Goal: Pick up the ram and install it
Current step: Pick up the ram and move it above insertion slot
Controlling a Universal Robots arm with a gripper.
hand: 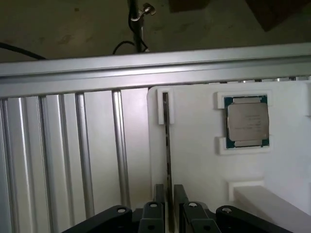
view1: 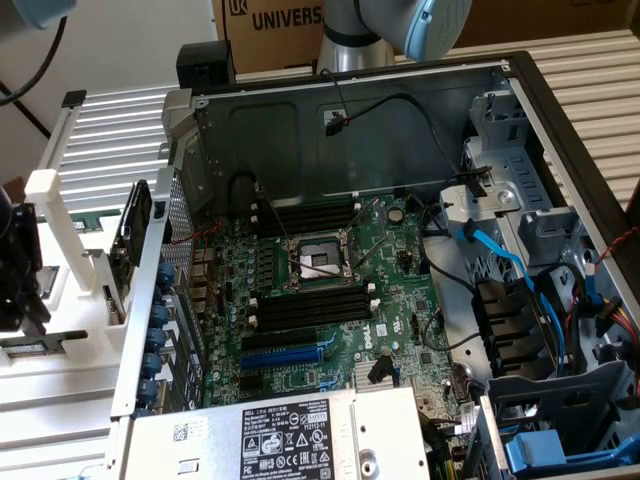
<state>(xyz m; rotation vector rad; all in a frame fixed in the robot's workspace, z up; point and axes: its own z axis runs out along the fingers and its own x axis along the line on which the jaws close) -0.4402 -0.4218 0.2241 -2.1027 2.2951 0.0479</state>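
The exterior view looks steeply down from a raised position at moderate range. It faces the open computer case (view1: 300, 130), with the motherboard (view1: 330, 285) near centre frame and the robot arm (view1: 400, 25) at 12 o'clock. The wrist view sits directly behind the gripper (hand: 169, 190) and faces along it at close range onto the white fixture (hand: 199, 145) on the slatted table (hand: 73, 155). Both views share that fixture and table, which lie at 9 o'clock in the exterior view.

Open desktop computer case (view1: 520, 90) on slatted desk (view1: 110, 110). Contents: green motherboard (view1: 400, 290), CPU socket (view1: 318, 262), black memory slots (view1: 310, 305), blue slot (view1: 290, 355), labelled power supply (view1: 290, 435), blue cables (view1: 500, 255).
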